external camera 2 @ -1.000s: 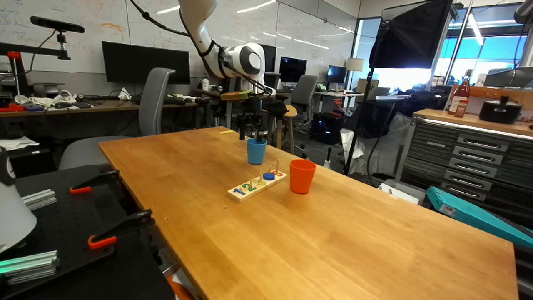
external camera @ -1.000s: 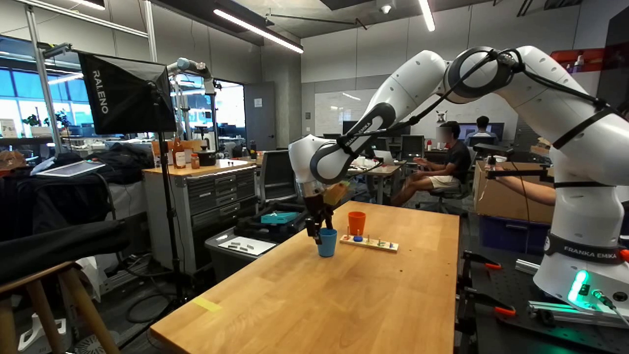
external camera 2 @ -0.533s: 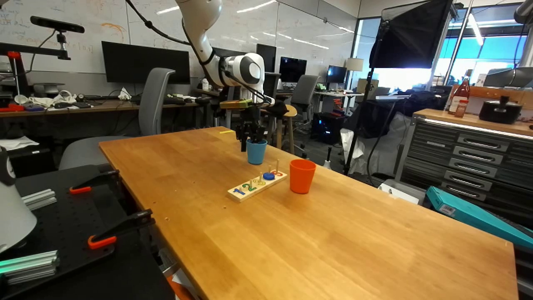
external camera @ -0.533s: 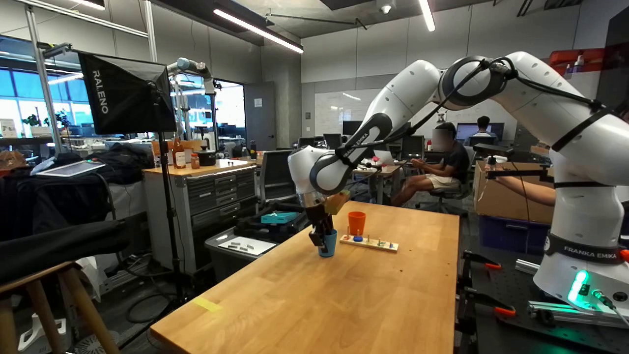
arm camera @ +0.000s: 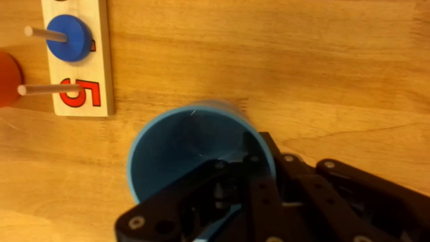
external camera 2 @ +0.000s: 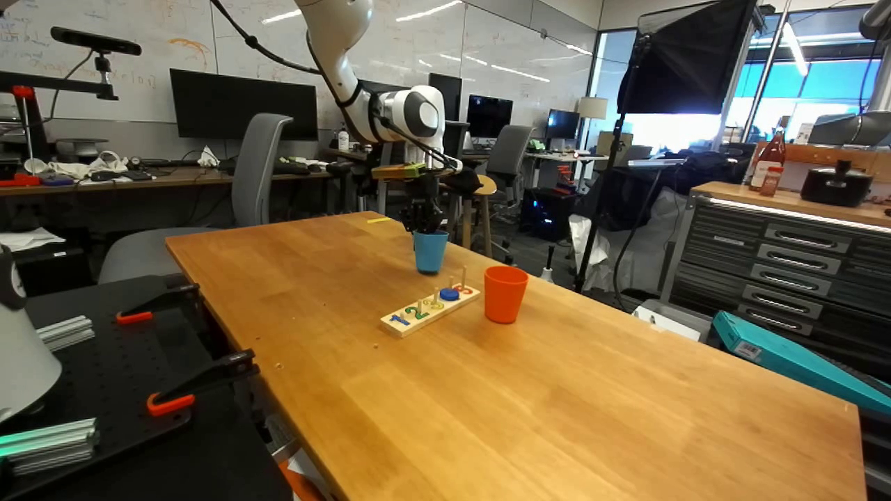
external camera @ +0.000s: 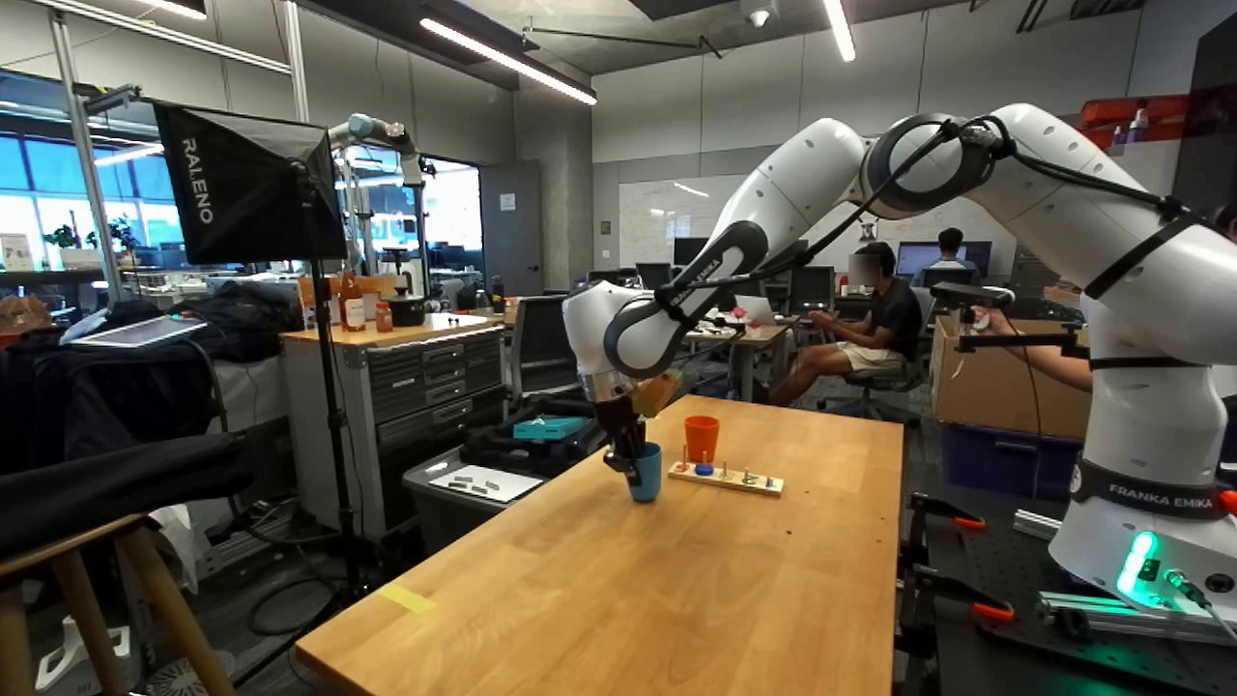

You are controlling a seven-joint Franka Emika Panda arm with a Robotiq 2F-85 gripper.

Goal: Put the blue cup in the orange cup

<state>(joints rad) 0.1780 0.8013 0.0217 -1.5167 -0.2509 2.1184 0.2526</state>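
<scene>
The blue cup stands roughly upright near one long edge of the table, also plain as the blue cup in an exterior view. My gripper has closed on its wall: in the wrist view one finger is inside the rim and the other outside. Whether the cup's base touches the table I cannot tell. The orange cup, open end up, sits apart from it, past the peg board; only a sliver of the orange cup enters the wrist view at the left.
A wooden peg board with thin upright pegs and a blue disc lies on the table close to both cups. Beyond the table's edge is a grey bin. Clamps grip the robot-side edge.
My gripper has come down at the blue cup's rim and gone from open to shut on its wall. The blue cup has shifted very slightly. The orange cup and the peg board have stayed put.
</scene>
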